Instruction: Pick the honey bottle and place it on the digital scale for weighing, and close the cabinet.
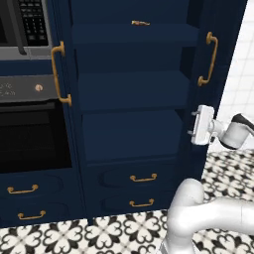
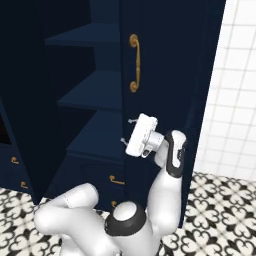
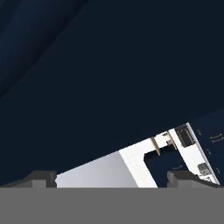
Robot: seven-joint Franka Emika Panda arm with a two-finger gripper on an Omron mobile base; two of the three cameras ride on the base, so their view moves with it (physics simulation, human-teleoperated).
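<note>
Patterned floor tiles (image 1: 59, 235) front the cabinet (image 1: 131, 89), both doors open, three shelves and two drawers showing; pincer (image 1: 190, 122), fingers apart, meets the right door (image 1: 208, 99) mid-frame.

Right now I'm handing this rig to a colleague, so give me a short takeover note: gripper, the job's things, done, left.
Gripper: open, holding nothing, fingertips at the outer face of the cabinet's right door, below its brass handle.
Cabinet: both doors stand open, shelves and lower drawers exposed.
Honey bottle and digital scale: I can't confirm from these views whether the weighing step is done.
Left: push the right door shut, then the left door.
</note>
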